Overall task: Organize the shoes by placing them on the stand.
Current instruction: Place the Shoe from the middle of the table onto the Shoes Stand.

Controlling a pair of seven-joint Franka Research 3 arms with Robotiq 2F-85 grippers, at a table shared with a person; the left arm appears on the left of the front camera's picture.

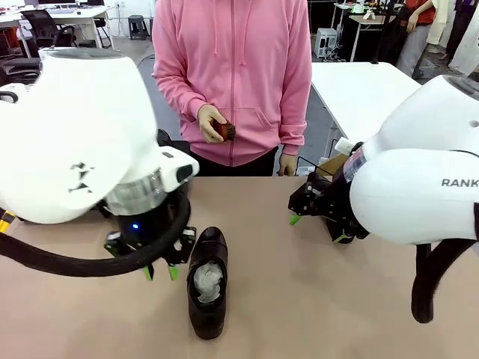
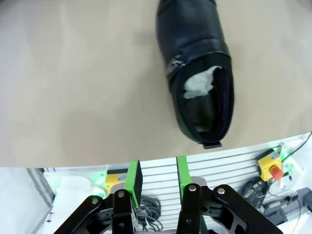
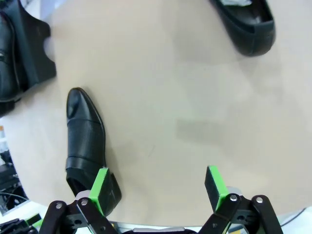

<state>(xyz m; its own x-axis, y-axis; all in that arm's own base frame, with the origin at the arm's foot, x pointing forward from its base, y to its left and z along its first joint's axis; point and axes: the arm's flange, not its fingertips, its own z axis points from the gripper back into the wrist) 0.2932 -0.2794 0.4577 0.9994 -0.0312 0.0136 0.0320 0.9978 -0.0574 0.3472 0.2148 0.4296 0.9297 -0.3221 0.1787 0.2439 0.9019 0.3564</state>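
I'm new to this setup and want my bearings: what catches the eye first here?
A glossy black shoe with white stuffing lies on the tan table, close beside the left pincer. Across the table a person in a pink hoodie holds a small brown brush. The left arm and right arm, bulky and white, crowd both sides.

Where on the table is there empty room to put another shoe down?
The widest bare stretch of table lies between the middle shoe and the right fingers, toward the near edge. It is crowded on that shoe's other side, where the left fingers hang close beside it.
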